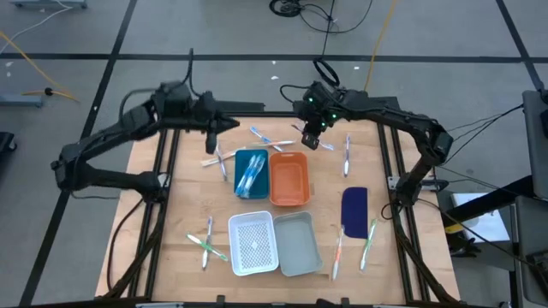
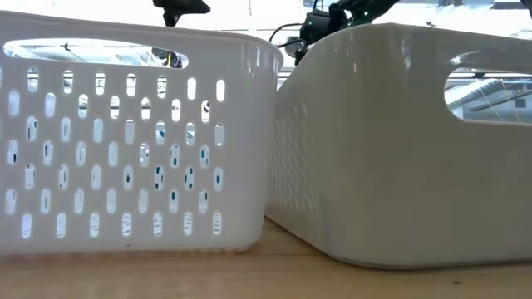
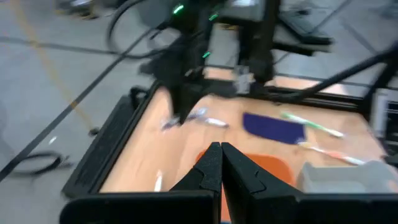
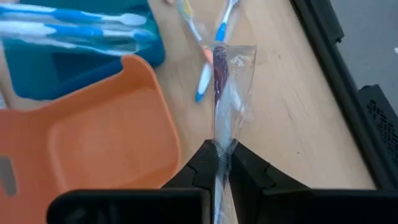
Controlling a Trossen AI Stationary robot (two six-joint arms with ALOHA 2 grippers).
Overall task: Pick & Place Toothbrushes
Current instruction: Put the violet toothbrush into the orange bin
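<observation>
Four trays sit mid-table: one blue tray (image 1: 251,174); one orange tray (image 1: 289,178); one white perforated basket (image 1: 253,243); one grey bin (image 1: 299,243); one dark blue oblong piece (image 1: 354,208) at right; toothbrushes (image 1: 208,243) lie scattered, roughly a dozen, exact count unclear.

place: robotics lab | cues: grey tiled floor (image 1: 68,34), loose cables (image 1: 317,13), black frame-mounted wooden surface (image 1: 180,214), two arms at 9 and 3 o'clock

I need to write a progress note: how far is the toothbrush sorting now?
Done: several blue toothbrushes lie in the blue tray. In hand: the right gripper is shut on a wrapped toothbrush beside the empty orange tray; the left gripper is shut and empty. Left: loose toothbrushes on the table, and others near the dark blue piece.
</observation>
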